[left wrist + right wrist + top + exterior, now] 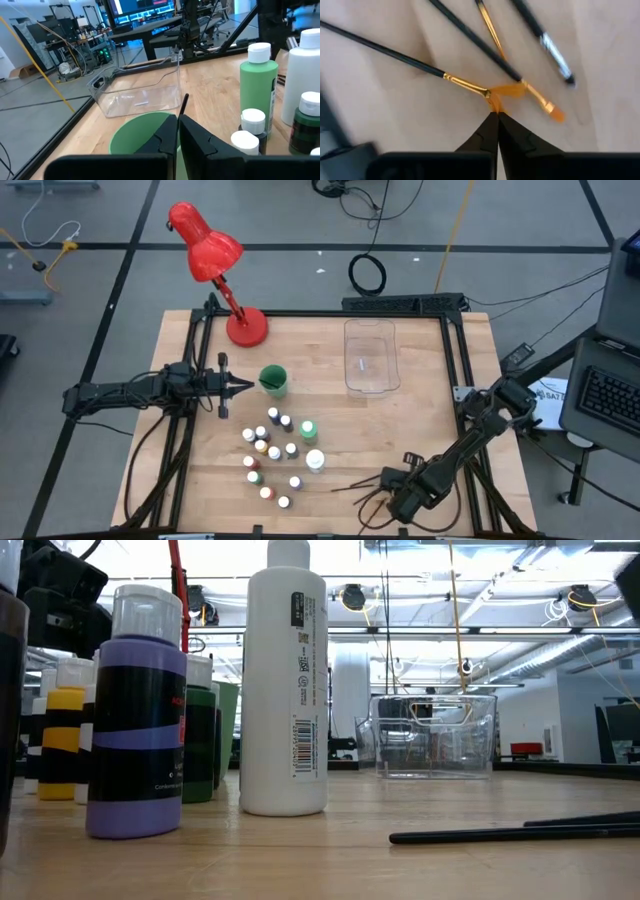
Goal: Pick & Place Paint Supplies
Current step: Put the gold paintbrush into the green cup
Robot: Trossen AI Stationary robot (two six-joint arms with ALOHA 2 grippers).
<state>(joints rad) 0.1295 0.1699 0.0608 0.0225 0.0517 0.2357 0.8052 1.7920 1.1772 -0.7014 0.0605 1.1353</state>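
Right hand (pixel 494 114) clenched on orange bristle tip of 1 paintbrush (pixel 395 55) among brushes lying on bench (pixel 400 430). Left hand (pixel 178 119) clenched, empty, over green cup (pixel 135 135). Paint bottles (pixel 272 450) stand mid-bench.

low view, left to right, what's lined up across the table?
Yellow-and-black small paint bottle → purple white-capped paint bottle → tall white plastic bottle → clear plastic bin → thin dark paintbrush lying flat in the foreground.
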